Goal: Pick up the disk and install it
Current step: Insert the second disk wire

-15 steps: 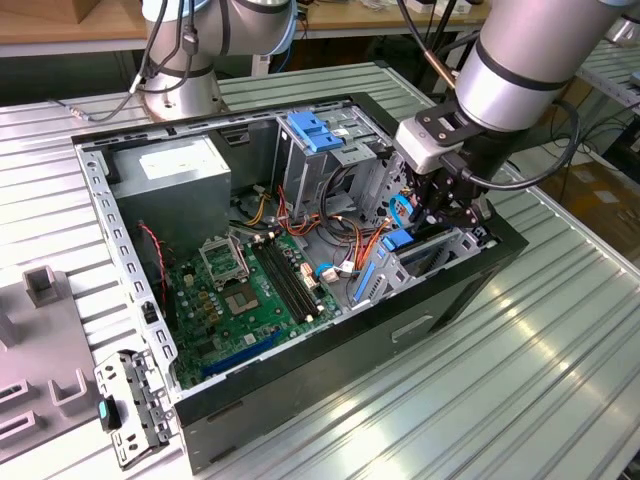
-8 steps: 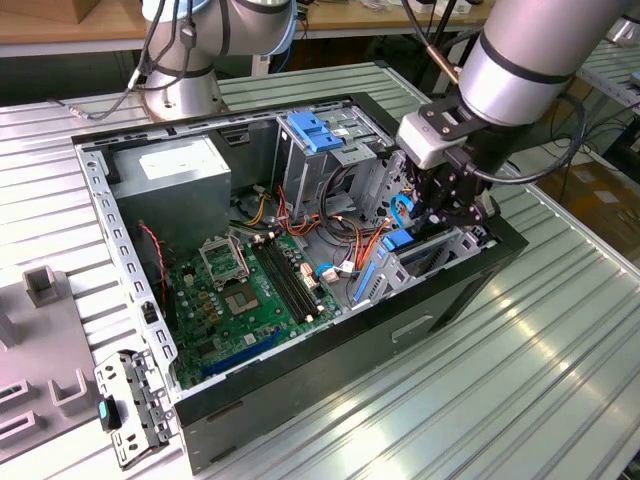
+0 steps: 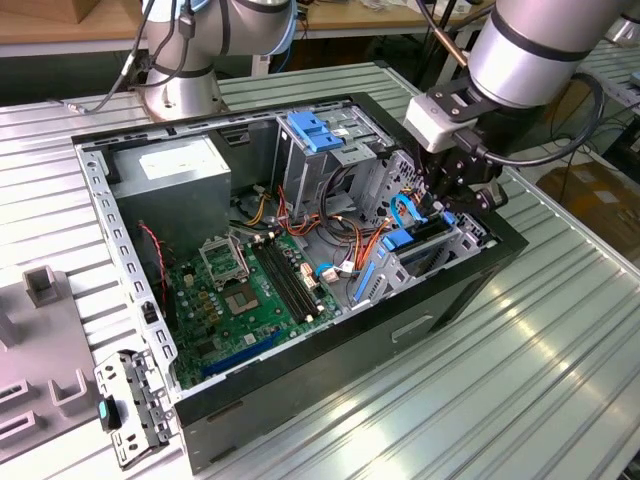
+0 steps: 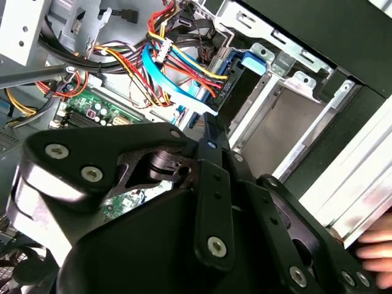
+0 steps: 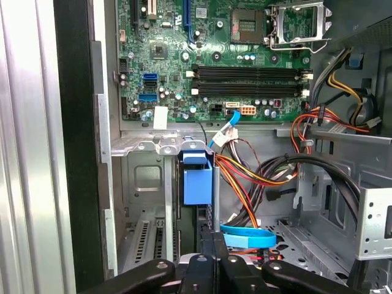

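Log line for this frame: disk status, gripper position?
disk: edge-on in metal drive cage | gripper: at cage over disk | motherboard: exposed

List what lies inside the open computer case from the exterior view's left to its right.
Grey metal power-supply box → green motherboard → light-blue plastic bracket → black gripper above the drive bay holding the blue-railed disk.

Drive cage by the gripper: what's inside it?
Inside the drive cage, the disk stands on edge, blue rail showing, gripper at it. Its label and the slot's depth are hidden.

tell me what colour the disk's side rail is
Blue, on the disk standing in its bay, clearest in the first wrist view.
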Action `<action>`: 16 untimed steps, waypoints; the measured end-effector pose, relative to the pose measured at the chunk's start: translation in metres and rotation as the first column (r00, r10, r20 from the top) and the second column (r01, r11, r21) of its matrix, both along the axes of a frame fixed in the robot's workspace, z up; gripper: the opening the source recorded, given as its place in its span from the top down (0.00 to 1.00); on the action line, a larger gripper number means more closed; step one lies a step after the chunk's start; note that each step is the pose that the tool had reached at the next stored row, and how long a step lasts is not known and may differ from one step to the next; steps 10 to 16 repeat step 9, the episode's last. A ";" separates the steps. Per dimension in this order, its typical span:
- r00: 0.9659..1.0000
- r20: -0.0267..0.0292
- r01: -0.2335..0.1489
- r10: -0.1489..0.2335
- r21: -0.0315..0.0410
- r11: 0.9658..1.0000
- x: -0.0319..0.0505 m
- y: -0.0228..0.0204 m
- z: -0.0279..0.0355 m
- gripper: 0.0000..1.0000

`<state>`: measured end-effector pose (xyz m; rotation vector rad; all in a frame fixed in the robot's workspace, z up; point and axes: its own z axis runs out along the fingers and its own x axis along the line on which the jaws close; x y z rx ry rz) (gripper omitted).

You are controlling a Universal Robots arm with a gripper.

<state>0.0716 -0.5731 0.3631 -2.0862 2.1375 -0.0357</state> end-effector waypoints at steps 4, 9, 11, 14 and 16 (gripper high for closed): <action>1.000 0.000 0.000 0.000 0.000 1.000 0.0000 0.0000 0.0000 0.89; 1.000 0.001 0.000 0.000 0.000 1.000 -0.0001 0.0000 0.0000 0.89; 1.000 0.001 0.000 0.000 0.000 1.000 -0.0001 0.0000 0.0000 0.89; 1.000 0.001 0.000 0.000 0.000 1.000 -0.0001 0.0000 0.0000 0.89; 1.000 0.001 0.000 0.000 0.000 1.000 -0.0001 0.0000 0.0000 0.89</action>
